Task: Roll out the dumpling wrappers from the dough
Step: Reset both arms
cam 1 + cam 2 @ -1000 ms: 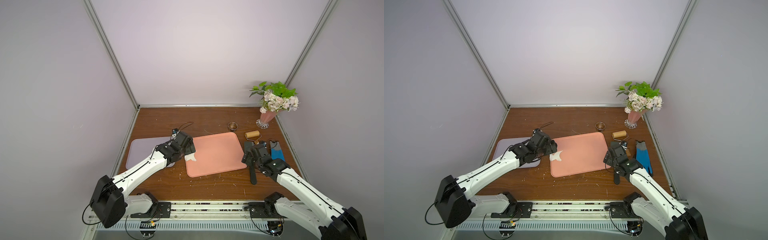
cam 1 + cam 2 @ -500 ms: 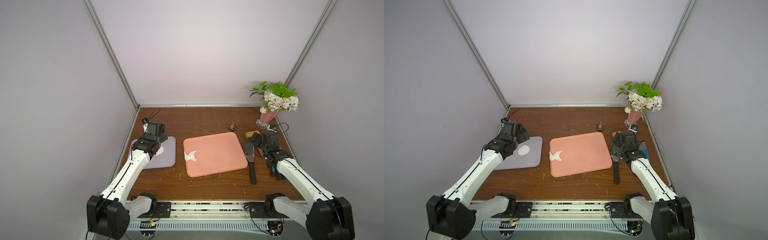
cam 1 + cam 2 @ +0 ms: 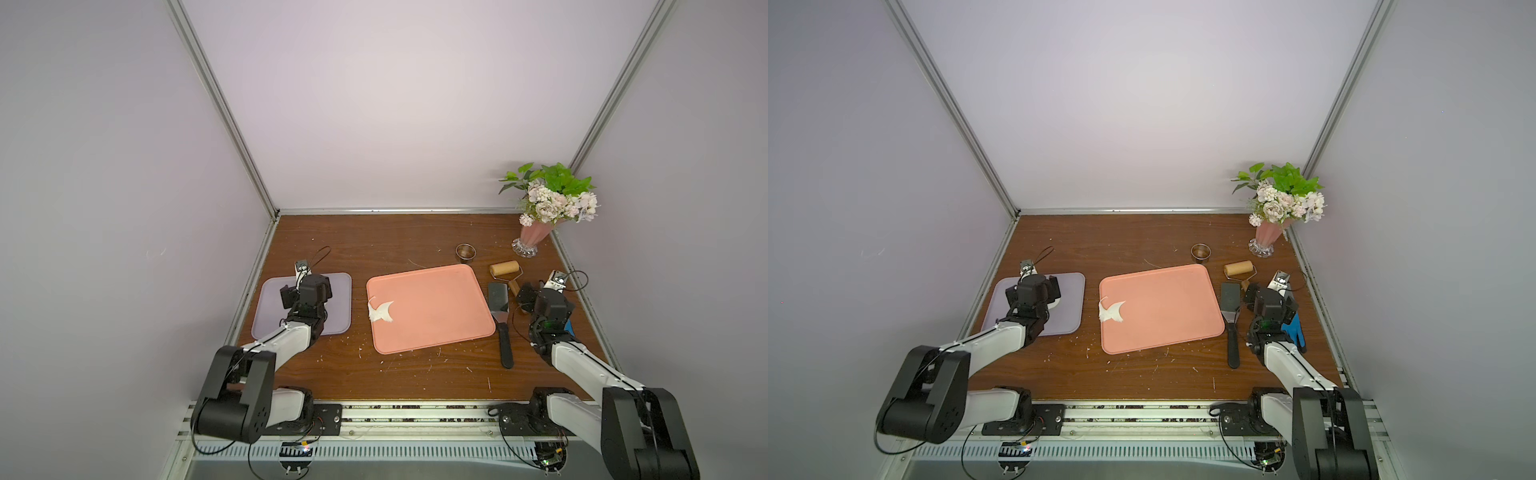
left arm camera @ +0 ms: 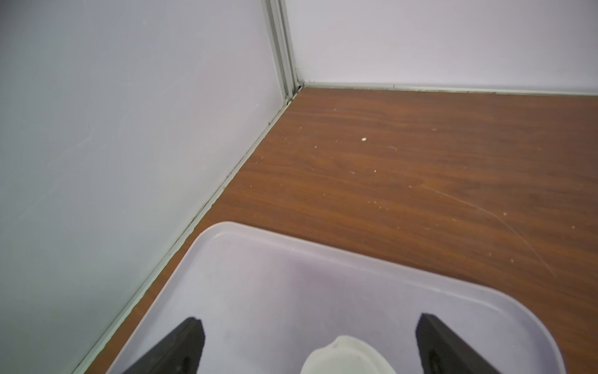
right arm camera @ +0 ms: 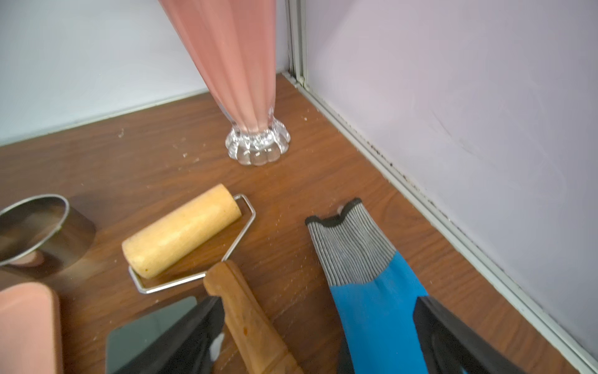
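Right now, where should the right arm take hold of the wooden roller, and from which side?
By the roller's wooden handle, from above, the open right gripper's jaws across its width. The handle lies flat, long and narrow; the drum is wider and would likely turn. The spatula blade lies close beside it.

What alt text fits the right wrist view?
The open right gripper hangs over the wooden table, with the handle of the tan roller and a blue-and-grey glove showing between its jaws. Beyond them lie a steel ring cutter and, near the corner, a pink vase on a clear glass foot.
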Motion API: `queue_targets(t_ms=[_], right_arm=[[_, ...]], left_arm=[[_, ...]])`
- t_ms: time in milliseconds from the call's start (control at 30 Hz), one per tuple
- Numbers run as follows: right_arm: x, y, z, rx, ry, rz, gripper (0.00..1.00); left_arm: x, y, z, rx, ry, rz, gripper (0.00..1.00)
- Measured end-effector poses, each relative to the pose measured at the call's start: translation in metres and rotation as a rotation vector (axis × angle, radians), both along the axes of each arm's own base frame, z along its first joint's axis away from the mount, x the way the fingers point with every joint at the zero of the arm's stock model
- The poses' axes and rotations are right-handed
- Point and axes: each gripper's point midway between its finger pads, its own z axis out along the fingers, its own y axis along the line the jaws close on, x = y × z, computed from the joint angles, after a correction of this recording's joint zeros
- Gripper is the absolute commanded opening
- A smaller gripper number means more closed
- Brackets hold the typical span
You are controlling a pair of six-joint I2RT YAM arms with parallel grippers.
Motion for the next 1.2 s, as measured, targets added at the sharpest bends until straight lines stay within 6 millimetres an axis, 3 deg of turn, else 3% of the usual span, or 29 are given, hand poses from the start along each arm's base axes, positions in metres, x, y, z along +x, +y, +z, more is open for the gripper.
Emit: queue_targets(t_ms=[167,267,533,800,1200], right_arm=[[0.001,0.01,-0.013,-0.012,-0.065,0.077,0.99],[-0.003,0.018,-0.027,-0.016,-0.072,0.132,0.99],[0.014,0.044,-0.033,-0.052,-0.131,0.29,0.99],[0.037,0.052,-0.008,-0.076,-0.195,0.322,1.0],[0.038,0.053,-0.015,-0.079,-0.16,0.319,0.99]], left_arm=[[0.003,-0.004,-0.009,0.036,-0.06,-0.048,0.98],[0.001,-0.008,-0.004,0.047,-0.13,-0.082,0.99],[-0.006,-0.016,0.003,0.058,-0.236,-0.151,0.99],[-0.002,-0.02,0.009,0.054,-0.275,-0.183,1.0],[-0.002,-0.021,0.011,0.051,-0.283,-0.193,1.0]])
